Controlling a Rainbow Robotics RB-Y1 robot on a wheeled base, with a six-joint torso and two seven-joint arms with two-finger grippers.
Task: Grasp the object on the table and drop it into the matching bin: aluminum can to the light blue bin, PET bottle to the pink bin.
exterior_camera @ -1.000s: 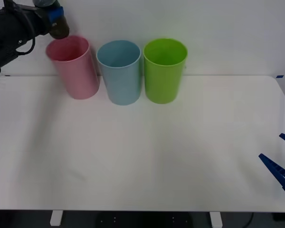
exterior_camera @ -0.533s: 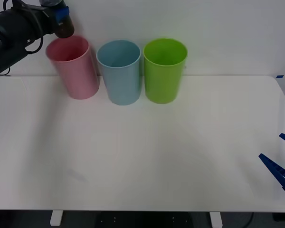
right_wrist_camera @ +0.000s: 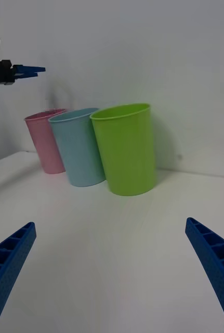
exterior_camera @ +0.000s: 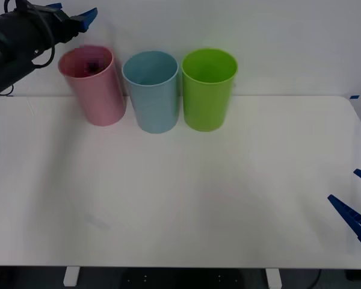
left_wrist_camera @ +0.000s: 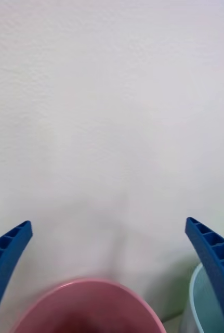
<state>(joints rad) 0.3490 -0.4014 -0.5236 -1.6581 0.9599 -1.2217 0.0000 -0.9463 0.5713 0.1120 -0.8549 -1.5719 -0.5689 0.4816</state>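
Three tall bins stand in a row at the back of the white table. My left gripper hangs open just above the pink bin, with nothing between its fingers. A small dark blurred shape, the PET bottle, shows inside the pink bin's mouth. The light blue bin stands right beside the pink one. My right gripper rests open and empty at the table's right edge, far from the bins. The right wrist view catches the left gripper above the pink bin.
A lime green bin stands to the right of the light blue one, almost touching it. A white wall rises close behind the bins. The broad white tabletop stretches from the bins to the front edge.
My left gripper held the dark-capped bottle over the pink bin; its fingers have opened and the bottle has dropped into the bin. The right arm has not moved.
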